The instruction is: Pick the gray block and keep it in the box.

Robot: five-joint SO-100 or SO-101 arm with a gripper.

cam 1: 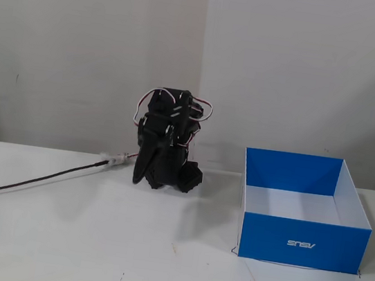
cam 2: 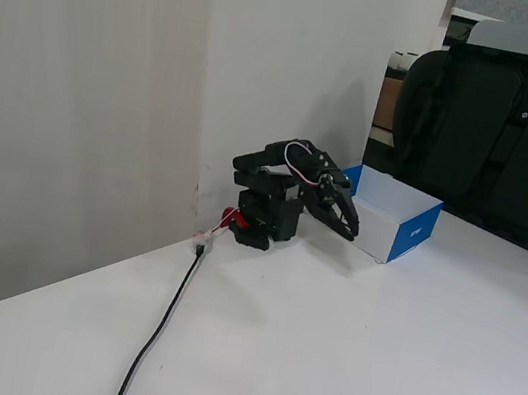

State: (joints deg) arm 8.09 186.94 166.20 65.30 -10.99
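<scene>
Far left in a fixed view, my black power cable (cam 1: 28, 182) runs across the white worktop (cam 1: 122, 257) toward my base, ending in a pale connector at the foot of the wall. Next comes me: a black arm (cam 1: 166, 144) folded down on itself against the wall, red and white wires looping over my top joint, my fingers (cam 1: 142, 173) pointing down toward the worktop on the left side of my body. From either camera they read as one dark wedge, so I cannot tell whether they are apart or together, and I see nothing between them. In another fixed view my fingers (cam 2: 346, 223) reach down and to the right, near the box's closest corner but apart from it. To my right stands the blue ASUS box (cam 1: 302, 242), open at the top, its white floor showing, its logo upside down on the front wall; it sits on the worktop, clear of my base. The gray block does not show in either picture. Beyond the box, in that other view, stands a dark office chair (cam 2: 504, 126).
</scene>
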